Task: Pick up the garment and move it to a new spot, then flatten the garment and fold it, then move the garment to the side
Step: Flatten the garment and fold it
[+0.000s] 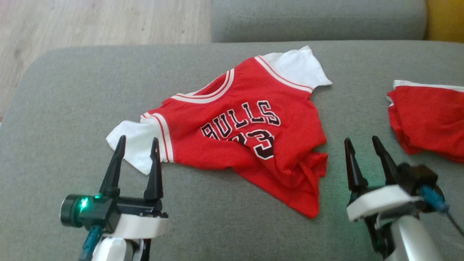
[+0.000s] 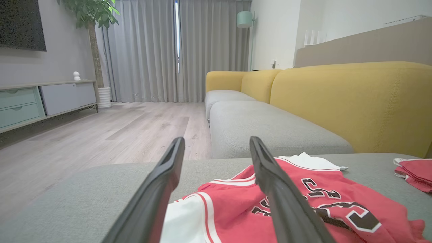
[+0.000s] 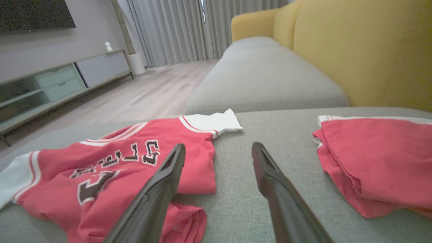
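The garment (image 1: 246,134) is a red jersey with white sleeves and dark "BULLS 23" lettering, lying face up and slightly rumpled on the grey sofa seat (image 1: 72,108); its lower hem is bunched at the right. My left gripper (image 1: 137,144) stands open over the near white sleeve, nothing between its fingers. In the left wrist view the jersey (image 2: 303,199) lies just beyond the open gripper (image 2: 216,145). My right gripper (image 1: 360,144) is open beside the jersey's bunched hem, holding nothing. The right wrist view shows the jersey (image 3: 128,168) to the left of that gripper (image 3: 217,150).
A second red folded garment (image 1: 427,119) lies at the seat's right edge, also seen in the right wrist view (image 3: 378,162). A yellow backrest (image 2: 354,101) runs along the right. Wooden floor (image 1: 72,25) lies past the seat's far left. Another grey cushion (image 1: 319,18) adjoins beyond.
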Robot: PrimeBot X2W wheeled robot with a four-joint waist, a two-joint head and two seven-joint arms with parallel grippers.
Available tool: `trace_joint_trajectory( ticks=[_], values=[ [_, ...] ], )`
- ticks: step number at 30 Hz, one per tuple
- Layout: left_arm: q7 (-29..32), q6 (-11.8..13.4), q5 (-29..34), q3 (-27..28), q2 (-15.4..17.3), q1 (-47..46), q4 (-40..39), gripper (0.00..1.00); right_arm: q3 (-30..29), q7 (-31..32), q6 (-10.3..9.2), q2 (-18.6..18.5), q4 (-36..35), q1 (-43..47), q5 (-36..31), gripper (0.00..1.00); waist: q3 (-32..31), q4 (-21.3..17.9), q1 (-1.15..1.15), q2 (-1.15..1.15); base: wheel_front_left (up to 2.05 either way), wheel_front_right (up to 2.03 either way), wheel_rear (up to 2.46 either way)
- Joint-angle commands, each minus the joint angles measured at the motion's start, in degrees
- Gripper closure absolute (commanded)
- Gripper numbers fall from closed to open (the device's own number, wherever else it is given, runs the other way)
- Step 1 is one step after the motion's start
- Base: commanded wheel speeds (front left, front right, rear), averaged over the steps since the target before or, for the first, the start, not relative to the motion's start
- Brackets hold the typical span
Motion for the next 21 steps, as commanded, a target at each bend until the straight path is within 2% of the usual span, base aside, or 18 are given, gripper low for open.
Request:
trace_joint_trajectory(
  ticks=[1,7,14,15,16,21],
  values=[
    [-0.28,-0.73,0.76,2.37,-0.38,-3.44,-1.34,0.00,0.07,2.09,-0.04,-0.06,0.07,-5.31,-0.45,0.00,1.48,1.11,0.00,0.00,0.00,0.00,0.00],
    [-0.28,-2.77,1.47,2.15,-1.97,-5.22,-0.06,0.00,-1.17,9.69,-0.04,-0.06,8.96,-11.51,0.84,0.00,4.62,3.90,0.00,0.00,0.00,0.00,0.00],
    [-0.28,-4.21,1.84,2.12,-3.05,-6.83,1.44,0.00,-0.92,13.90,-0.04,-0.06,18.51,-17.25,0.32,0.00,6.85,6.45,0.00,0.00,0.00,0.00,0.00],
    [-0.28,-4.36,1.91,2.12,-3.13,-7.03,1.62,0.00,-0.67,14.22,-0.04,-0.07,19.57,-17.95,-0.01,0.28,7.00,6.70,0.00,0.00,0.00,0.00,0.00],
    [-0.28,-4.47,1.99,2.10,-3.21,-7.17,1.77,0.00,-0.30,14.20,-0.04,-0.18,20.39,-18.60,-0.54,1.00,7.07,6.89,0.00,0.00,0.00,0.00,0.00],
    [-0.28,-4.59,2.10,1.87,-3.47,-7.46,2.12,0.00,-1.38,12.08,-0.04,-2.78,21.59,-21.77,-5.35,1.00,6.92,7.39,0.00,0.00,0.00,0.00,0.00]
  ],
)
